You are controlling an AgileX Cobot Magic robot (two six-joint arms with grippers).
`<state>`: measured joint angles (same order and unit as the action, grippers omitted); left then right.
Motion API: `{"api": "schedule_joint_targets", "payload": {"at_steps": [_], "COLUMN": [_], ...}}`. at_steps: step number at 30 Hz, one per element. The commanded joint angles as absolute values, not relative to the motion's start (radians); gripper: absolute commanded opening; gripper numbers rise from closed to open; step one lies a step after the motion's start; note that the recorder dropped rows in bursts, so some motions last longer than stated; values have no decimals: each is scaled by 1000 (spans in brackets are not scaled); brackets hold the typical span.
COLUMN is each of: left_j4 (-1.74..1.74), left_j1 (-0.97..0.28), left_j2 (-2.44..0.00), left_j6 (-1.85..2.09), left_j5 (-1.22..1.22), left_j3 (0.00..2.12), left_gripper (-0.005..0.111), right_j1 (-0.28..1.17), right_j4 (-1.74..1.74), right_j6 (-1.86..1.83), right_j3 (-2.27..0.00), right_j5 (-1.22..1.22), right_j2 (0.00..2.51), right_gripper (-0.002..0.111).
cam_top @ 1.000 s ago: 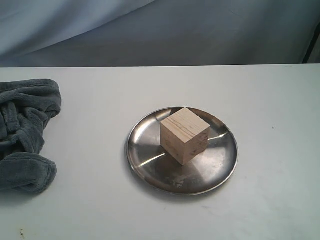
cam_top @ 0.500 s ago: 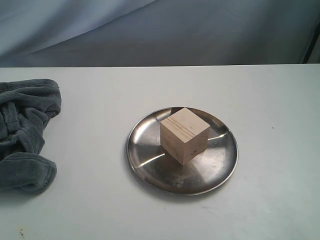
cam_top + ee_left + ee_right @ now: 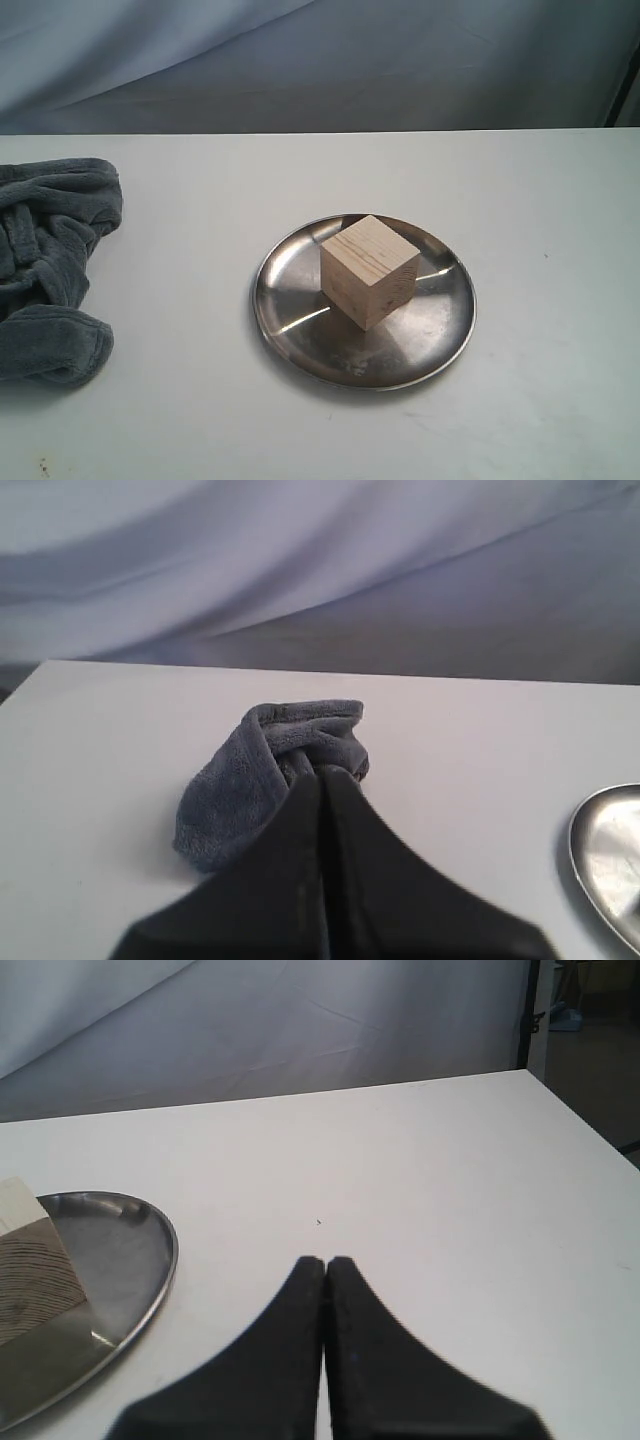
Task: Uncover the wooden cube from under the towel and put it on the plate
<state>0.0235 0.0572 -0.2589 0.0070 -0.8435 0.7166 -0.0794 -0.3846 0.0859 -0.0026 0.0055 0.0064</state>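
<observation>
The pale wooden cube point(image 3: 369, 270) stands uncovered in the middle of the shiny steel plate point(image 3: 296, 332), one corner turned toward the camera. The dark grey towel point(image 3: 50, 262) lies crumpled at the table's left edge, well apart from the plate. Neither gripper shows in the exterior view. In the left wrist view my left gripper point(image 3: 325, 772) is shut and empty, with the towel point(image 3: 245, 785) lying on the table beyond its tips and the plate's rim point(image 3: 588, 848) off to one side. My right gripper point(image 3: 325, 1260) is shut and empty above bare table, beside the plate point(image 3: 125, 1250) and cube point(image 3: 35, 1280).
A white table point(image 3: 520, 200) carries everything. A grey-blue cloth backdrop point(image 3: 320, 60) hangs behind its far edge. The table's right corner and edge point(image 3: 585, 1125) show in the right wrist view, with a dark pole point(image 3: 523, 1015) past it.
</observation>
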Motion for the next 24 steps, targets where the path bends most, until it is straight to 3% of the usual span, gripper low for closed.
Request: {"api": "schedule_joint_targets", "payload": {"at_steps": [1, 12, 24], "left_j4": [27, -43, 0], "left_j1": [58, 58, 60], "left_j2": [-98, -11, -15], "left_j6": [12, 8, 0], "left_j5": [-802, -620, 17], "left_j3": [630, 433, 51], "left_gripper": [2, 2, 2], "right_j1": [-79, -79, -79], "right_j4": [-390, -390, -390], "right_j6": [90, 90, 90], "right_j3": [0, 0, 0], "right_j5": [17, 17, 17], "right_j2": [0, 0, 0], "right_gripper": [3, 3, 3]}}
